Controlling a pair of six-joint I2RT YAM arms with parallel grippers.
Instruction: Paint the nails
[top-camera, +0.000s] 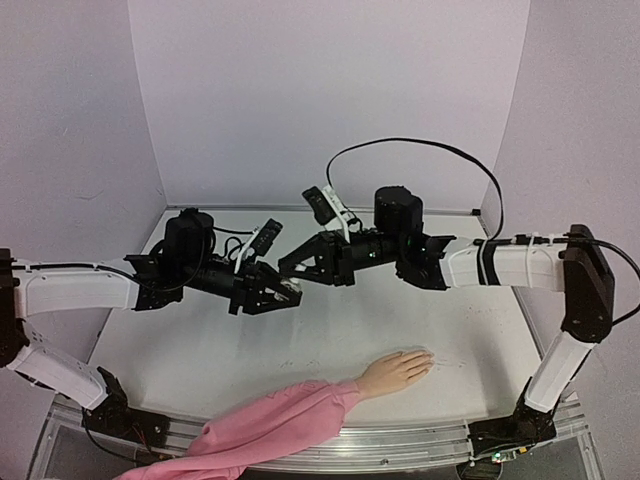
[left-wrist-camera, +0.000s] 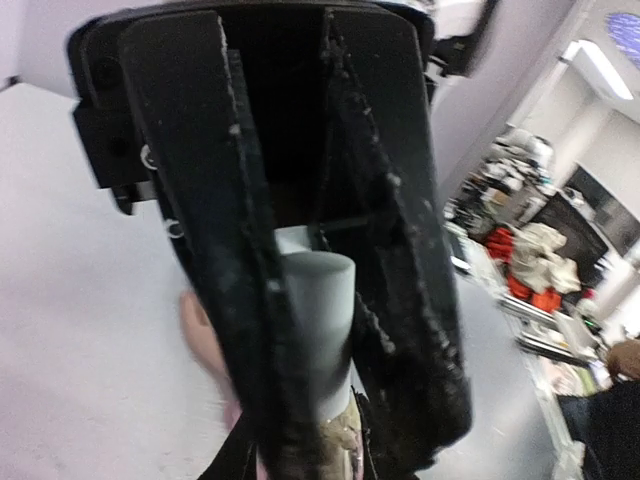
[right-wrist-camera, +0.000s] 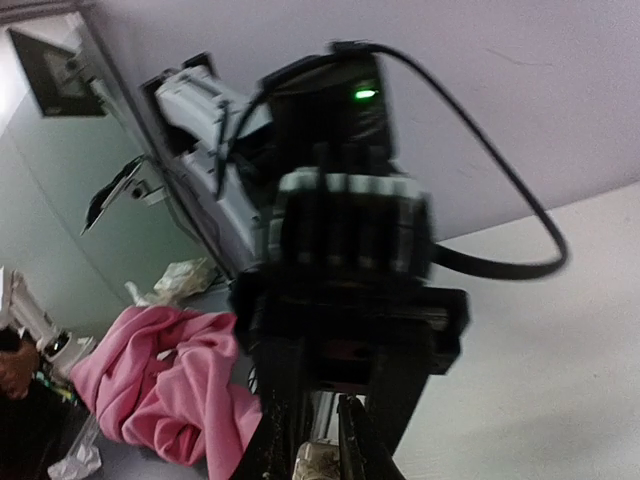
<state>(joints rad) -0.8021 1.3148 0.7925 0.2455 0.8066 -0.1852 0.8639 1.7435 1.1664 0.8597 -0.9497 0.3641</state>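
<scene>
1. Nearest me is the pink sleeve (top-camera: 270, 425), spilling over the near edge of the table (top-camera: 200, 350). Out of it comes the mannequin hand (top-camera: 395, 372), lying flat with its fingers pointing away from the sleeve.
2. The nails (top-camera: 424, 361) are at those fingertips, too small to tell from the skin. I can make out no colour on them.
3. Beyond the hand, over toward its sleeve side and raised off the table, the two grippers meet tip to tip.
4. The left gripper (top-camera: 285, 293) is clamped tight on a small pale bottle (left-wrist-camera: 322, 320), which sits crosswise at its fingertips.
5. The right gripper (top-camera: 292, 268) has its jaws pinched in at the bottle's far end, on what looks like the cap (right-wrist-camera: 318, 462), though that view is blurred.
6. I'd say the bottle is being opened and no painting has begun. Next, the right wrist needs to twist and draw the cap out while the left holds firm. Then the brush must be carried down to the hand's fingertips, well apart from here.
</scene>
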